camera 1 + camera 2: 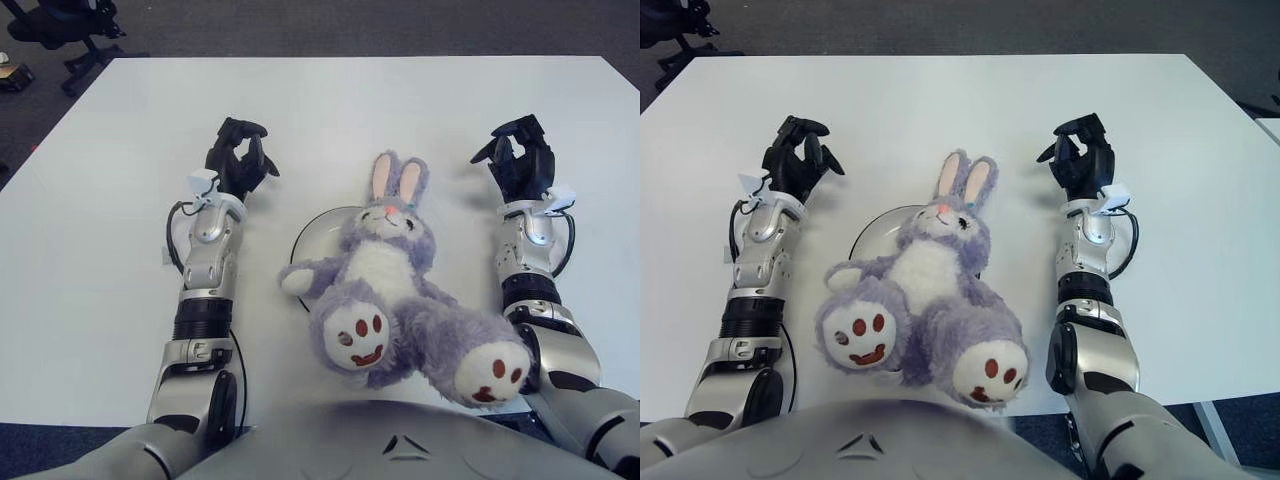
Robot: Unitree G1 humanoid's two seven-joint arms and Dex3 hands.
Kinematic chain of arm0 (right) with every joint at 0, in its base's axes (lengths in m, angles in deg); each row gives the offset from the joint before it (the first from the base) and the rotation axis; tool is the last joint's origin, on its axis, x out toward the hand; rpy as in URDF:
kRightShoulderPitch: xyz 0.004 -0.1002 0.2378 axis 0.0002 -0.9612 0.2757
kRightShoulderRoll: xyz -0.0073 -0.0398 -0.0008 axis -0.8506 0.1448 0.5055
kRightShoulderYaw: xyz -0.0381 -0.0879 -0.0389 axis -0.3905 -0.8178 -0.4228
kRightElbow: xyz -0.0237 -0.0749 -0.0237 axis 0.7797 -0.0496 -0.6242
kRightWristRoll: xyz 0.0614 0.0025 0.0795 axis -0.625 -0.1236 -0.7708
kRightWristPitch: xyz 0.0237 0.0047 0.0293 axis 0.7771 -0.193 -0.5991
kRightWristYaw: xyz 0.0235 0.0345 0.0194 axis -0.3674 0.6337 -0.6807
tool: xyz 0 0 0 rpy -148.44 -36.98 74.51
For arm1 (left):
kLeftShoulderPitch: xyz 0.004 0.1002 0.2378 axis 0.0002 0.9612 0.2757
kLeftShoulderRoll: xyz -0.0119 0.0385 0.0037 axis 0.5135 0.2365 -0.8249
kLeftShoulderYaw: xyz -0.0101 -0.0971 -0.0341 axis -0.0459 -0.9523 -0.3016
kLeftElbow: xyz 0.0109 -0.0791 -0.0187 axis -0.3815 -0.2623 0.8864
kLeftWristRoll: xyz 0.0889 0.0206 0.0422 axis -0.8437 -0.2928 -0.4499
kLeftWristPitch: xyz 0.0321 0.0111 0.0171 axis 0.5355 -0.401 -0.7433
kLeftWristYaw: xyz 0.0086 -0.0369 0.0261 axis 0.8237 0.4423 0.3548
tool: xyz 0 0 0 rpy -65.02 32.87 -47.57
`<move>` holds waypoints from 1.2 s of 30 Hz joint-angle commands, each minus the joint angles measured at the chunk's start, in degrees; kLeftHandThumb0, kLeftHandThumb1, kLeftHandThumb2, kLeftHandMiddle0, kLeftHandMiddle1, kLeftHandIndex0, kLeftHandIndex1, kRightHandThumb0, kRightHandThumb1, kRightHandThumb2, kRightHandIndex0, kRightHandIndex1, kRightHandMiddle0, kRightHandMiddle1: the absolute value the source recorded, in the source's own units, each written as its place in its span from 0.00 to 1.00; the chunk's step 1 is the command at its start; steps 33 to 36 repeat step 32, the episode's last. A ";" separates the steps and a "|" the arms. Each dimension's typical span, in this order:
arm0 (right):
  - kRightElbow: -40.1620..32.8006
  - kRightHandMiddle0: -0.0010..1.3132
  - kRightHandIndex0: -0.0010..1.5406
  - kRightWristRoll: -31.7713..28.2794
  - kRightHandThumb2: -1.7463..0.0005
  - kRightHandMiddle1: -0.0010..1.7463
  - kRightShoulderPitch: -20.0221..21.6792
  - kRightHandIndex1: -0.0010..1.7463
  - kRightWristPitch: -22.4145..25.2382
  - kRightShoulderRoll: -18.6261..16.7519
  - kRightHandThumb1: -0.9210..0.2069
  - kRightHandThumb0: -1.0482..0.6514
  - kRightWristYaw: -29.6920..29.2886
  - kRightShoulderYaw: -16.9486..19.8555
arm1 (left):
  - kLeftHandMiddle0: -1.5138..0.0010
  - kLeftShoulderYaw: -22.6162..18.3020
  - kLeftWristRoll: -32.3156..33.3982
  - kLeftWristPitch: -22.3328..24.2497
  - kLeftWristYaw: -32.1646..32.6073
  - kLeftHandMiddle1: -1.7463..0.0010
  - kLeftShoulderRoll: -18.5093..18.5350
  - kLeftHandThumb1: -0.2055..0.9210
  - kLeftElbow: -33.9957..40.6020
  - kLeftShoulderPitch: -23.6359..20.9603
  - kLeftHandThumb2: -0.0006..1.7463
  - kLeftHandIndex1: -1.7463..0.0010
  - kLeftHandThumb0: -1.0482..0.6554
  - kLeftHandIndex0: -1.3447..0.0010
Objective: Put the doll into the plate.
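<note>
A purple plush rabbit doll (392, 292) with pink ears lies on its back on the white table, its body covering most of a white plate (318, 238). Only the plate's left rim shows. Its feet point toward me. My left hand (240, 158) is held above the table left of the plate, apart from the doll, fingers loosely curled and empty. My right hand (522, 160) is held above the table right of the doll's head, apart from it, fingers loosely curled and empty.
The white table (350, 100) stretches wide behind the doll. A black office chair (65, 25) stands on the dark floor beyond the far left corner. The table's front edge lies just below the doll's feet.
</note>
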 commanded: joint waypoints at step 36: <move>-2.98 0.16 0.54 -5.65 0.71 1.00 -1.68 1.00 -3.08 -3.36 0.00 0.41 5.63 0.02 | 0.49 0.25 -0.85 2.52 1.36 0.00 -0.83 0.91 3.88 2.05 0.37 0.00 0.41 0.80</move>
